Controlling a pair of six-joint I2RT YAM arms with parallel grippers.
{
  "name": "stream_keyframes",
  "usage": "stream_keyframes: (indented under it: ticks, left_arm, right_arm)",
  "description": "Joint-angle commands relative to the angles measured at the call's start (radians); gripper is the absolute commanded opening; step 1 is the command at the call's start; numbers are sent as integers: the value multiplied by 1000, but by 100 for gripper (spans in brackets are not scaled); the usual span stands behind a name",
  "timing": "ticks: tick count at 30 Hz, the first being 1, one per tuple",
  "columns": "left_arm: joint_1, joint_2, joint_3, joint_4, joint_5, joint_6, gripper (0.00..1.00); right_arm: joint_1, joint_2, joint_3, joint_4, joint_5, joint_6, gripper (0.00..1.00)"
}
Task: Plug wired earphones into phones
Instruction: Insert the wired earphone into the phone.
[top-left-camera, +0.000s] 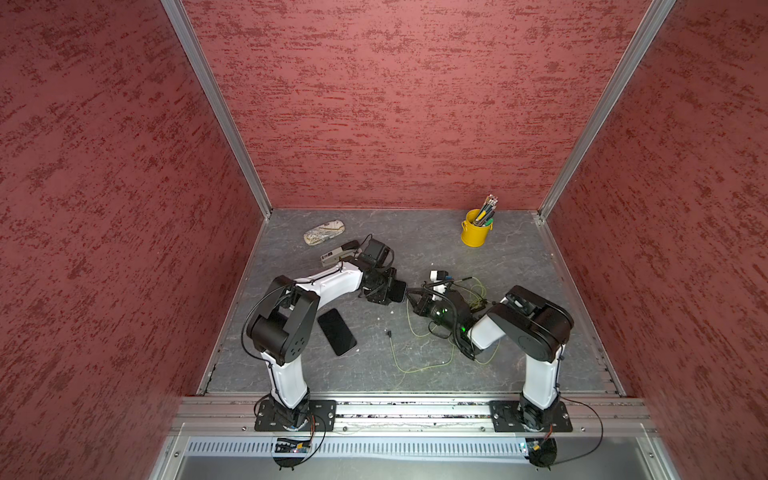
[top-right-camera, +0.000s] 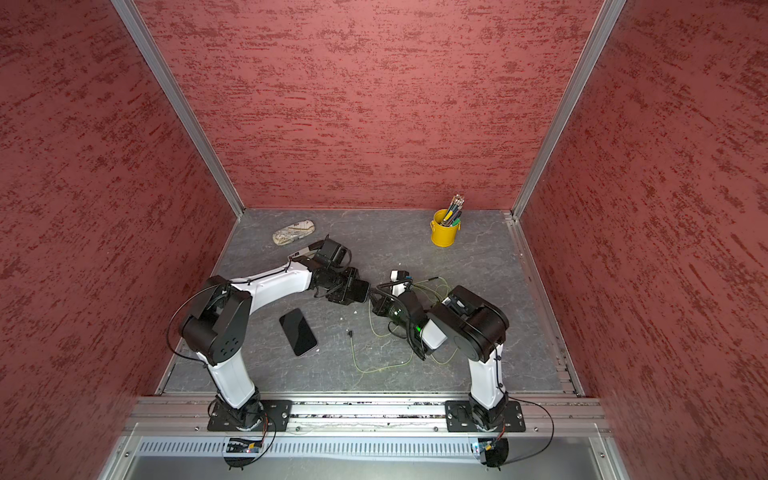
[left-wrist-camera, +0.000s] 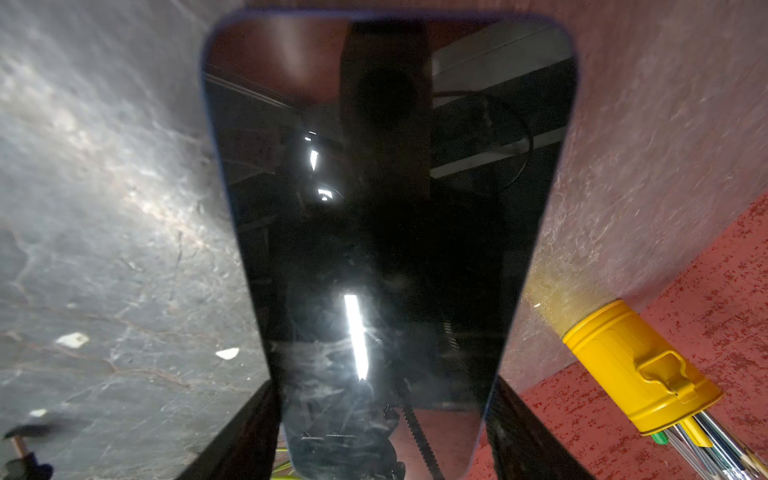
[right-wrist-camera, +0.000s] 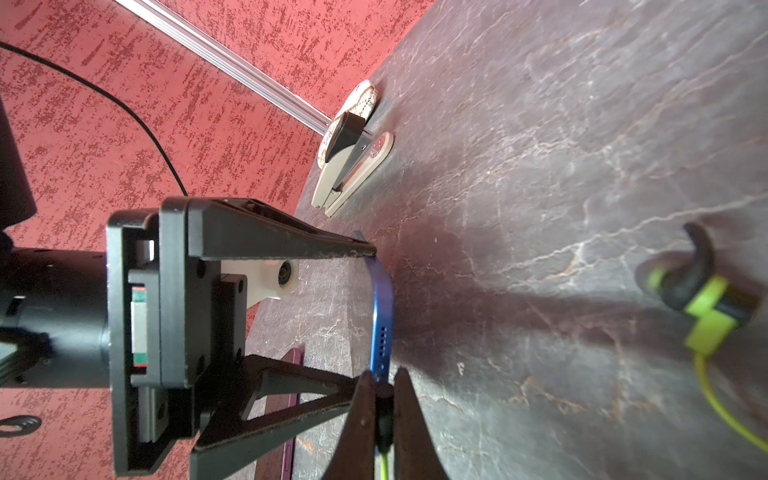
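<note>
The black plug (right-wrist-camera: 383, 409) sits pinched in the right jaws, nose at the blue bottom edge of the phone (right-wrist-camera: 381, 307) the left jaws clamp off the desk (right-wrist-camera: 540, 166). Whether it's seated yet, I can't tell; push straight, square to that edge, phone braced.

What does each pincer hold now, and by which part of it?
The left pincer holds a phone by its two long edges. The right pincer pinches an earphone cable by its black plug, at the phone's end edge.
</note>
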Motion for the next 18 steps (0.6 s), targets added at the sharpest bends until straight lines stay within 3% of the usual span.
stream_keyframes:
  ticks: [1, 10, 18]
  left_arm:
    - [-10, -53, -11, 58, 51, -40, 67]
    - [-15, -48, -21, 74, 47, -100, 67]
    - [-15, -50, -46, 95, 57, -100, 67]
  right_arm:
    - [8, 17, 23, 42, 10, 14, 0]
    - [19, 4, 79, 19, 30, 29, 0]
    - [26, 3, 132, -78, 37, 12, 9]
